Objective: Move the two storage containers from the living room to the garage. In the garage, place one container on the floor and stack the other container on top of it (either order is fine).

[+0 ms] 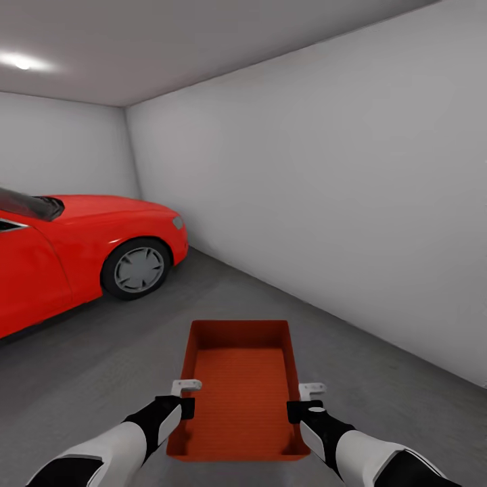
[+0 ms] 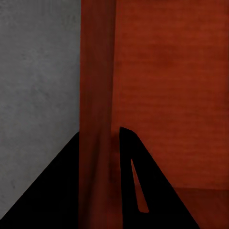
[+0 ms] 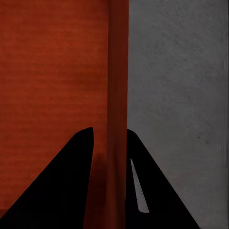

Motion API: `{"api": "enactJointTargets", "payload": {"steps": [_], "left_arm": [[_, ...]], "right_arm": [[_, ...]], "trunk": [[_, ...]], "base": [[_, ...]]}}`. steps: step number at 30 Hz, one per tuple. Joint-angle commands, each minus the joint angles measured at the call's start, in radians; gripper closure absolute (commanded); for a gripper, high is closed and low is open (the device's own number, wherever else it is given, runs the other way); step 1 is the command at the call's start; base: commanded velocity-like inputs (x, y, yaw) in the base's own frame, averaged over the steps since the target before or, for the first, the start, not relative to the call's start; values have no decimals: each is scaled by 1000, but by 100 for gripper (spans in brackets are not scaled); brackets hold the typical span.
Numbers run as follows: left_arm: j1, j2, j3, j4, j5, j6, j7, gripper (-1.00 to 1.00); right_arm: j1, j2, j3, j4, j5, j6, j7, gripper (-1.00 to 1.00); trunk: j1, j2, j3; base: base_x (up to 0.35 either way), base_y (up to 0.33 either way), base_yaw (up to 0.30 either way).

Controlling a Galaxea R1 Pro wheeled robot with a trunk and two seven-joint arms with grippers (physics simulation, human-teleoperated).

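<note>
Seen from the head camera: a bare garage with plain white walls (image 1: 325, 203), a grey ceiling (image 1: 169, 47) and a dark grey mottled concrete floor (image 1: 101, 365). At the left, the front of a glossy red car (image 1: 74, 250), one grey-spoked wheel (image 1: 137, 268) facing the camera.

Low in the centre, held out between both arms: one orange-red rectangular open-topped plastic storage container (image 1: 245, 392), low straight walls, finely ribbed inner base, long axis pointing away from the robot. Cannot tell whether raised above the floor or resting on it.

Left gripper (image 1: 177, 406), black with a white-sleeved arm behind, clamped on the container's left long wall near the robot's end. In the left wrist camera, left gripper (image 2: 99, 179) with dark fingers (image 2: 138, 191) straddling that orange wall, one inside, one outside, pressed close against it.

Right gripper (image 1: 306, 409) clamped likewise on the right long wall. In the right wrist camera, right gripper (image 3: 109, 179) with fingers (image 3: 71, 191) narrowly parted around the wall, ribbed base on one side, concrete on the other.
</note>
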Motion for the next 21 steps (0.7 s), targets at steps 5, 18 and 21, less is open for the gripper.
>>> {"api": "enactJointTargets", "payload": {"steps": [5,18,21], "left_arm": [[0,0,6,-6,-4,-1,6,100],[-1,0,6,-6,-4,-1,6,100],[-1,0,6,-6,-4,-1,6,100]], "right_arm": [[0,6,18,3,-24,1,2,100],[0,6,18,3,-24,1,2,100],[0,6,18,3,-24,1,2,100]], "trunk": [[1,-2,-1],[1,-2,-1],[1,-2,-1]], "base": [[320,0,-289],[320,0,-289],[320,0,-289]]}}
